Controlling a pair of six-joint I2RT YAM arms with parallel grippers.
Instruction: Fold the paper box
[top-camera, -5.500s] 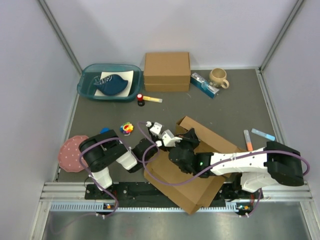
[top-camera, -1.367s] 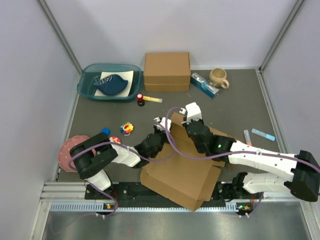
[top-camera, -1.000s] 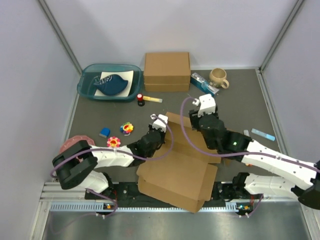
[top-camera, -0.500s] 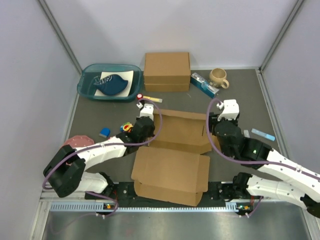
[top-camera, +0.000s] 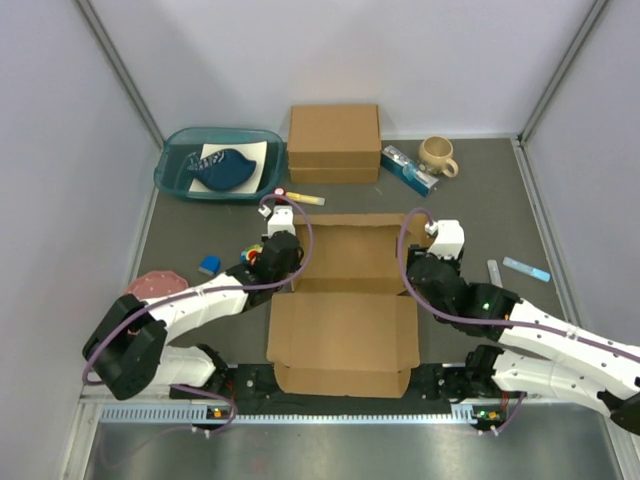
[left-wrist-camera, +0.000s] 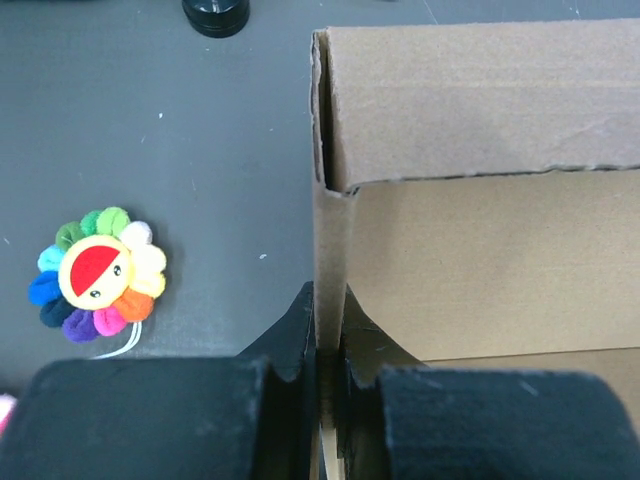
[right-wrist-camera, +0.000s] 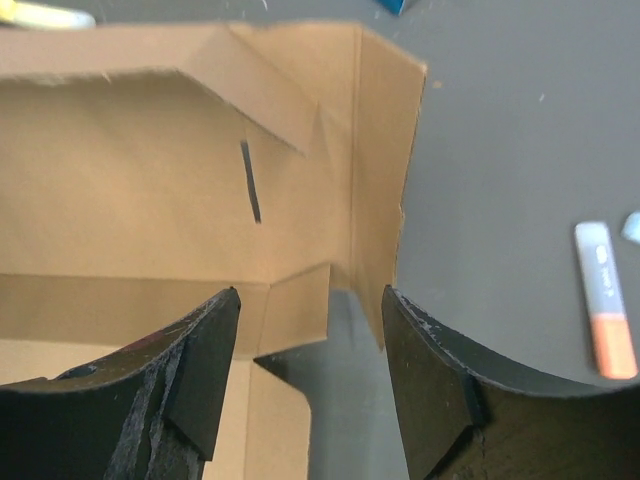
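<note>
The dark table (top-camera: 480, 200) carries the paper box (top-camera: 342, 335) at its middle, just ahead of the two arm bases. It is an opened-out sheet. Its near panel lies flat towards the bases, and its far section is partly raised into a shallow tray. The creases and the long axis of that far section run left to right, so each short end faces one arm.

The left gripper (left-wrist-camera: 325, 320) sits at the left end. Its fingers are pressed together on the thin edge of the left end wall (left-wrist-camera: 330, 230), which stands upright and runs straight away from the wrist.

The right gripper (right-wrist-camera: 310, 300) is at the opposite end with its fingers spread apart and nothing clamped. The right end flap (right-wrist-camera: 380, 180) lies just ahead of it, leaning outward rather than upright. Its lower corner reaches down close to the inside of the right-hand finger. A short tab (right-wrist-camera: 300, 310) hangs in the gap between the fingers, and a narrow slit (right-wrist-camera: 250, 180) shows in the panel beyond.

The left end looks pinned, so I judge the coming move belongs to the right arm. That end lies forward and slightly outward of its open fingers, and the flap's crease runs front to back, across the box's long axis.

A small flower toy (left-wrist-camera: 92, 275) lies on the table left of the held wall, well apart from it
</note>
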